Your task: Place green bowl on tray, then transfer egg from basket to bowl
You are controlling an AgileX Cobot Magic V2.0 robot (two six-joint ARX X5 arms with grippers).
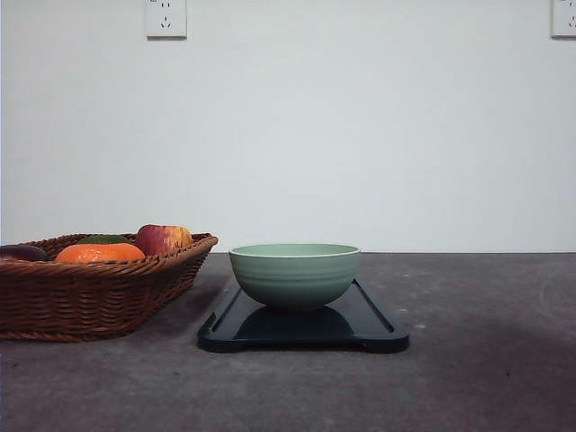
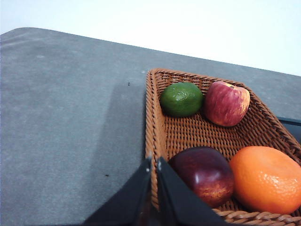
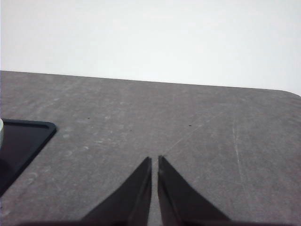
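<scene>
On the tray (image 1: 378,322) in the middle of the desk (image 1: 486,378), the bowl (image 1: 294,274) sits upright and centred, so the first half of the job looks done. That spot makes sense: the basket (image 1: 90,297) is right beside the tray at about 9 o'clock from the bowl, so carrying something across should be a short hop.

The left hand (image 2: 154,162) hovers over the basket's near rim with its fingers pinched together and nothing between them, probably lining up for a reach in. The right hand (image 3: 154,160) is also closed up and empty, parked over bare desk with a tray corner (image 3: 28,136) off to one side, likely just keeping out of the way.

Now the awkward bit: the egg is hard to pin down. The left wrist view shows a lime (image 2: 181,99), a red-yellow apple (image 2: 226,102), an orange (image 2: 265,179) and a dark reddish-purple thing (image 2: 203,173) right next to the fingers. That last one might be the egg, but it looks big and plum-like, so no telling for sure. From the front, the basket wall hides most of what's inside, and the basket itself is cut off at the frame edge.
</scene>
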